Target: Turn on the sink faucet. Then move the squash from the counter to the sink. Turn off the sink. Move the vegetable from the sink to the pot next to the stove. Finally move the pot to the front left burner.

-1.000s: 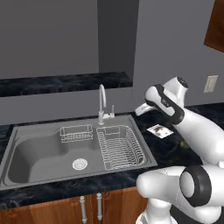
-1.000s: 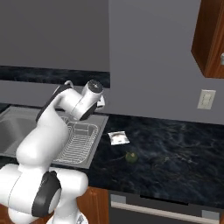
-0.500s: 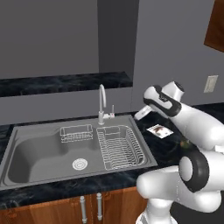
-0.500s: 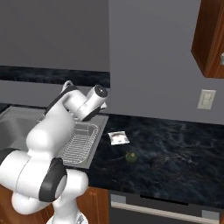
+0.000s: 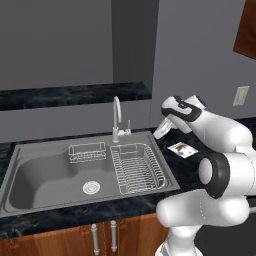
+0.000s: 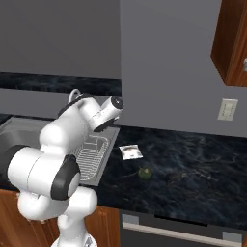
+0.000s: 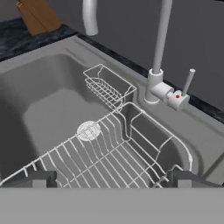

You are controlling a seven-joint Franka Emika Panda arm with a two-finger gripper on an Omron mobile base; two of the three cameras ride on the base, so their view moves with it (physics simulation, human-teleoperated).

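Faucet lever [image 7: 187,83] rises just beyond the empty, wide-spread hand [image 7: 109,179], which hovers over the sink's [image 5: 30,150] dish rack [image 7: 109,157] near the right rim. Squash [image 6: 144,172] sits well apart on open counter [image 6: 193,164].

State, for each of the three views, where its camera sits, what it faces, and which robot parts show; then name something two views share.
Left base view: behind-left of the arm, facing the sink; white arm at right.
Right base view: behind-right, facing the counter with the squash; arm at left.
Hand view: on the hand, facing the sink faucet; open gripper at bottom.
Shared: the faucet, in the left base and hand views.
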